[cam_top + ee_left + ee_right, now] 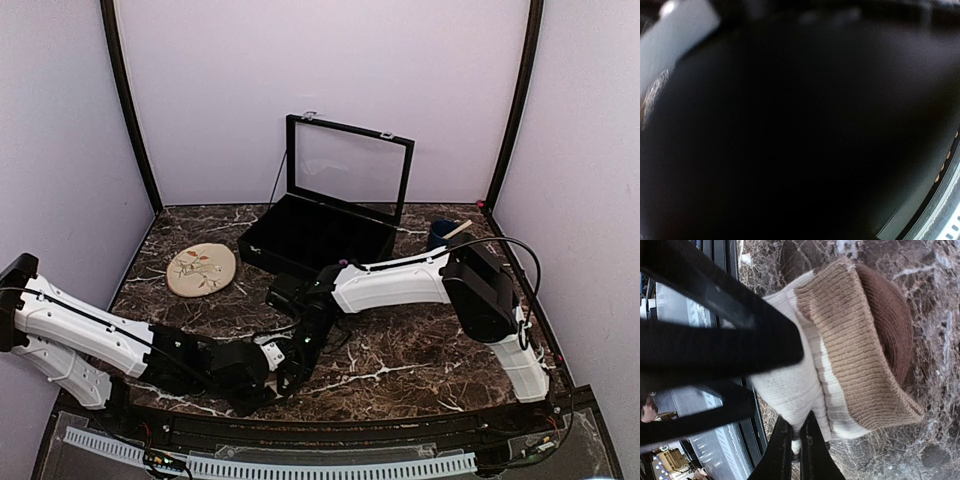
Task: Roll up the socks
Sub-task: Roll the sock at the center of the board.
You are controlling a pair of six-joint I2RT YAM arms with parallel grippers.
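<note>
The cream-beige sock with tan and dark brown bands lies bunched on the marble table in the right wrist view. My right gripper is shut on a fold of its cream fabric. In the top view my right gripper and left gripper meet near the table's front middle and cover the sock. Black parts, likely of the left gripper, cross over the sock's cream end. The left wrist view is almost all dark and blurred. The magenta-pink sock is out of view.
A round beige leaf-pattern plate lies at the left. A black case with an open glass lid stands at the back middle. A dark cup stands at the back right. The table's front rail is close in front of the grippers.
</note>
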